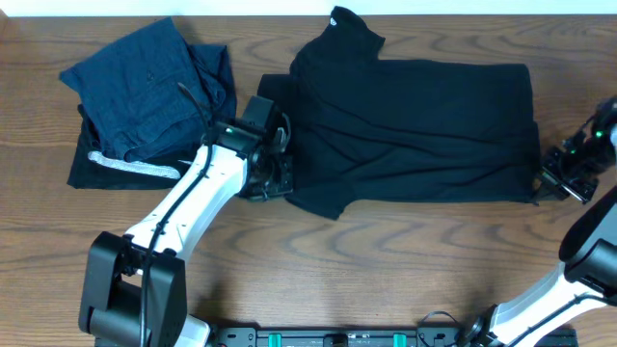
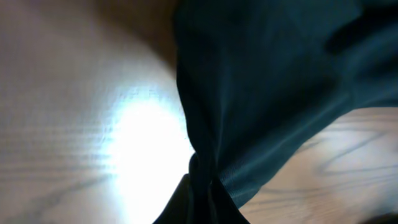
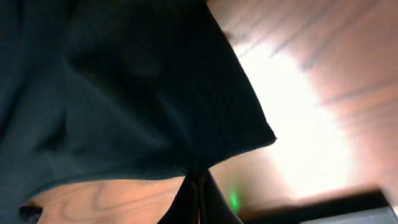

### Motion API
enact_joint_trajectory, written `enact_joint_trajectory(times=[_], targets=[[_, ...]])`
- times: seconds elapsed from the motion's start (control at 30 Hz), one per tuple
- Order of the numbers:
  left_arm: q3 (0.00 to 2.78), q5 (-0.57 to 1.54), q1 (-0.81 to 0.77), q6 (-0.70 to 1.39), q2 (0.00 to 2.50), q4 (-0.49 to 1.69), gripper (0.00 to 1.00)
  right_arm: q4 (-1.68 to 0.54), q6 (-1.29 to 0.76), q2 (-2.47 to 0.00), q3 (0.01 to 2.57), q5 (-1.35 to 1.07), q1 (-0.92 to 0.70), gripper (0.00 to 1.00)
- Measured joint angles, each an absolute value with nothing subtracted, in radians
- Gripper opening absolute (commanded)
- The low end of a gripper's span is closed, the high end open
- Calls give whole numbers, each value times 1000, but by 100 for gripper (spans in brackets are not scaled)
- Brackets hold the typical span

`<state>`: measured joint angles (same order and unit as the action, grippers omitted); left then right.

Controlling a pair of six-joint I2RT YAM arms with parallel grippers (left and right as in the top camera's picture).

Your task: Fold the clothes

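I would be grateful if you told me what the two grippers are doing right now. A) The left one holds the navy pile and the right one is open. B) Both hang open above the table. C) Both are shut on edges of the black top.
C: the left gripper pinches the black top at its sleeve end, the right gripper pinches its hem corner, and both wrist views show bunched fabric.

No lettering, brand or number could be read anywhere. The black top (image 1: 424, 125), spread near the table's (image 1: 405, 270) far edge, carried a tiny white mark (image 1: 335, 20) on its far sleeve, perhaps a label, but it was too small to make out.
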<state>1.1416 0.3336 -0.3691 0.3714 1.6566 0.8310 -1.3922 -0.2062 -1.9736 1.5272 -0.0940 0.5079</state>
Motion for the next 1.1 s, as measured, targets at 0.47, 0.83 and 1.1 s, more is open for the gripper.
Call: enact_joint_trajectory(times=[0.47,0.83,1.1], targets=[[999,334,-369,395,1657,884,6,-1467,-348,-1974,1448,77,268,1],[955,333,-369,397,1657,906,7,-1517,-400,-1974,1277,173,231,21],[955,309,-369,390,1657,921,47,-1541,-410,-1974,1309,188,232,56]])
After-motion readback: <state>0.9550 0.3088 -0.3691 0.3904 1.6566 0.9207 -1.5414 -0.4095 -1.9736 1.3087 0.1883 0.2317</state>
